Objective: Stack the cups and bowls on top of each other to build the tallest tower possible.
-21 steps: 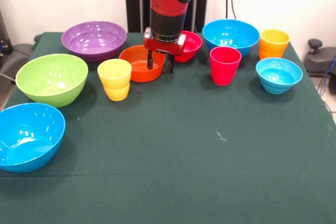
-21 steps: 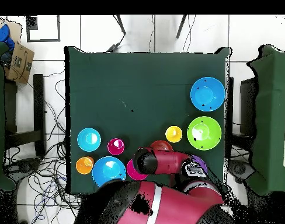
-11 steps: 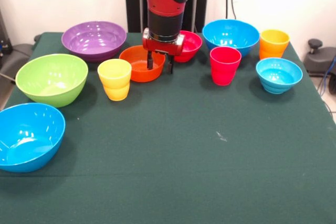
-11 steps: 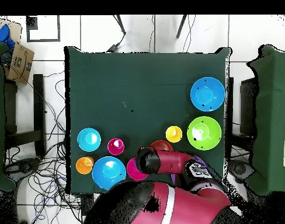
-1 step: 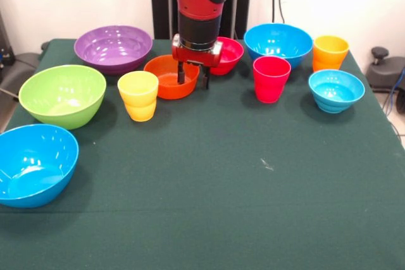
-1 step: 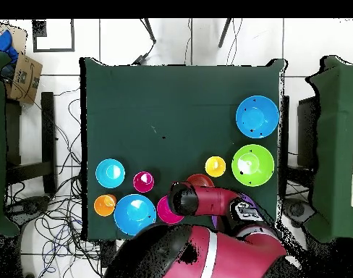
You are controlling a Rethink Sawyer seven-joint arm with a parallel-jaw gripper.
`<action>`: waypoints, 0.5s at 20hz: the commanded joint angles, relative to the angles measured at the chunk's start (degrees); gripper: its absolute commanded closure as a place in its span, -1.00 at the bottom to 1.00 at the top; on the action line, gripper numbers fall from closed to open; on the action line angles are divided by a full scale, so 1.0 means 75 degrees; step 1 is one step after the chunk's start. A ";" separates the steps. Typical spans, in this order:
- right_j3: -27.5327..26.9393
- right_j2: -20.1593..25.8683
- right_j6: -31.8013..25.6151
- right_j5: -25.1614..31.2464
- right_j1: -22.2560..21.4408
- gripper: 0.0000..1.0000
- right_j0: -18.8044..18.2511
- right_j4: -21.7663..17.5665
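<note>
Against the frame half a second back nothing on the desk (image 5: pixel 209 181) has shifted and the arm keeps the same pose; a second back the hand sat in almost the same place, so it has barely moved. The red arm comes straight down, wrist vertical, and the hand (image 5: pixel 193 75) has its two dark fingers spread apart, straddling the near-right rim of the orange bowl (image 5: pixel 166 75), one finger inside the bowl and one outside; it is open and not clamped. Just behind the hand on its other side sits the small red bowl (image 5: pixel 231 52). No stack exists: each piece stands alone. On the orange bowl's side lie the yellow cup (image 5: pixel 138 95), purple bowl (image 5: pixel 114 47) and lime green bowl (image 5: pixel 62 94); beyond the red bowl stands the red-pink cup (image 5: pixel 271 78).
</note>
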 commanded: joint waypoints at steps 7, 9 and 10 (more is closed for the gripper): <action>-0.0742 0.1823 0.0978 -0.0234 0.0201 -1.00 0.0061 0.0763; -0.0786 0.1835 0.0970 -0.0148 0.0147 -1.00 0.0088 0.0853; -0.0826 0.1826 0.0964 -0.0117 0.0134 -1.00 0.0111 0.0893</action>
